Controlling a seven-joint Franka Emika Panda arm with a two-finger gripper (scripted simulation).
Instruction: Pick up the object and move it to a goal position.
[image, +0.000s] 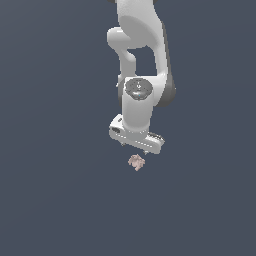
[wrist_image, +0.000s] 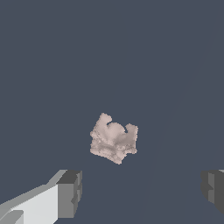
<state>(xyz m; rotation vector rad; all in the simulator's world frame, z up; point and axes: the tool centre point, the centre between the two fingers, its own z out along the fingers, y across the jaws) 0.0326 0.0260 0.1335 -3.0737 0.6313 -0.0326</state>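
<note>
gripper (wrist_image: 142, 192): jaws spread wide, nothing between them; in the wrist view the two dark grey pads sit far apart, one at each side of the frame, with bare floor in the gap
fingers (wrist_image: 70, 192): one pad shows on a white finger body, its grey face blocky and squared; the other pad is cut by the frame edge, so only part of it shows
gripper from outside (image: 136, 146): white hand body tilted, its end toward the exterior view's right sitting lower; only short dark finger tips poke out below it, too small to read their spread from this view
arm (image: 140, 60): white links come down from the top of the exterior view, with a round grey cap on the joint just above the hand
object (wrist_image: 113, 138): small lumpy pinkish-beige piece with a bumpy, notched outline, lying on the floor; it touches neither pad and lies beyond their tips in the wrist view, roughly in line with the gap between them
object from outside (image: 136, 162): just below the hand in the picture, near it but apart from it, much smaller than the hand
floor (image: 50, 200): flat, plain dark blue-grey surface filling both views; a faint lighter line crosses it in the wrist view
</note>
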